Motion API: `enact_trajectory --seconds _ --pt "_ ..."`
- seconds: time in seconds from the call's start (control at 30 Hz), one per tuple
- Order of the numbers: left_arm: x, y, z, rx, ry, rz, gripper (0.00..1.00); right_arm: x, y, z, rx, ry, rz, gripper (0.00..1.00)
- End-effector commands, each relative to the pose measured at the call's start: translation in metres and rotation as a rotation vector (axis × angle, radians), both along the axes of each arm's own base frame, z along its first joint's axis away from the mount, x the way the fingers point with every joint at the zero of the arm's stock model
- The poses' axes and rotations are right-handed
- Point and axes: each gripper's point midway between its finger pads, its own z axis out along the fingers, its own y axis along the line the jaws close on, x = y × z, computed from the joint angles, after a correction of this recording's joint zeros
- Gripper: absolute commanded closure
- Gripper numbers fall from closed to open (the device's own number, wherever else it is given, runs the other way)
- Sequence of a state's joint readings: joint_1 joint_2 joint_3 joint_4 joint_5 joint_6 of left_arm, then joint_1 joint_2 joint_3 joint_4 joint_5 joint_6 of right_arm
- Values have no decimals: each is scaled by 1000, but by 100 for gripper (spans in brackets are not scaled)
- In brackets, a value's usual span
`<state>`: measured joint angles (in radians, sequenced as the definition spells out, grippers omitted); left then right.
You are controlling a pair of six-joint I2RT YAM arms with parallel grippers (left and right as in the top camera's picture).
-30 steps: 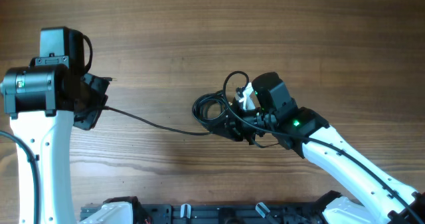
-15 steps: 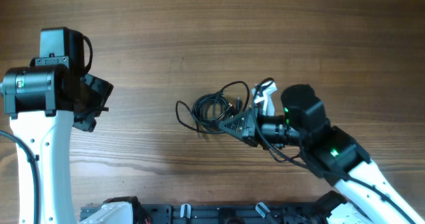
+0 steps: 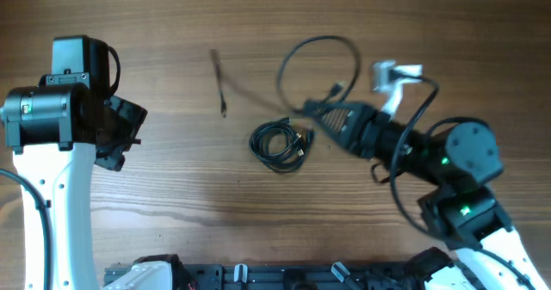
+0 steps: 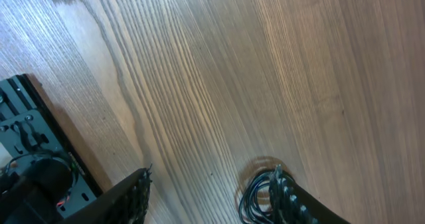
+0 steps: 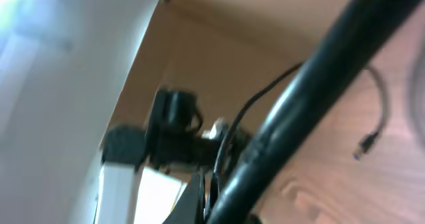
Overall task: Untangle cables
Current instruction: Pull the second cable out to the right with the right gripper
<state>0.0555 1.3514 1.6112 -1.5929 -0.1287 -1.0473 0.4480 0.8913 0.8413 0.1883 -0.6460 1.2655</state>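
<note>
We pinch 1 cord (image 3: pixel 325 38) in our right tool (image 3: pixel 312 112), fully out of the bunch (image 3: pixel 277 144). Our left tool (image 3: pixel 129 135) is open, empty. The bunch needs untangling.

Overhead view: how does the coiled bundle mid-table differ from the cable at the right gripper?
The coiled bundle is wound tight and small; the loose cable sweeps one wide, open loop. The coiled bundle lies untouched; the loose cable runs into the shut right gripper. Both are thin and black.
</note>
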Motion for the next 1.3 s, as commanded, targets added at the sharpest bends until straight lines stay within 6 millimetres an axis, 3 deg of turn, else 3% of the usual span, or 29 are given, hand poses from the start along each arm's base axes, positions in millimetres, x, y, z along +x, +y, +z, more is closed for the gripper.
enact_trajectory --seconds 0.0,0.13,0.3,0.37,0.43,0.6,0.73,0.93,1.07,1.27 --pt "0 1 -3 1 13 -13 40 37 -38 16 17 -8 -151 95" --pt "0 -2 -3 -19 11 -18 40 90 -69 36 -110 -14 -242 95" --pt "0 -3 -3 -21 11 -18 40 179 -126 33 -392 35 -385 96" --pt "0 -3 -3 -21 11 -18 40 218 -160 20 -459 74 -431 95" --pt "0 -3 -3 -21 11 -18 40 245 -194 3 -467 130 -484 95" --pt "2 -3 -3 -23 4 -18 40 290 -275 -59 -511 217 -597 96" --pt "2 -3 -2 -23 3 -18 41 312 -328 -100 -684 154 -675 95" --pt "5 -3 -2 -22 -9 -18 40 322 -411 -148 -914 246 -909 95" --pt "6 -3 -2 -25 -12 -20 39 331 -440 -158 -973 214 -975 95" --pt "6 -3 -2 -25 -13 -20 39 329 -486 -203 -1106 354 -1128 94"
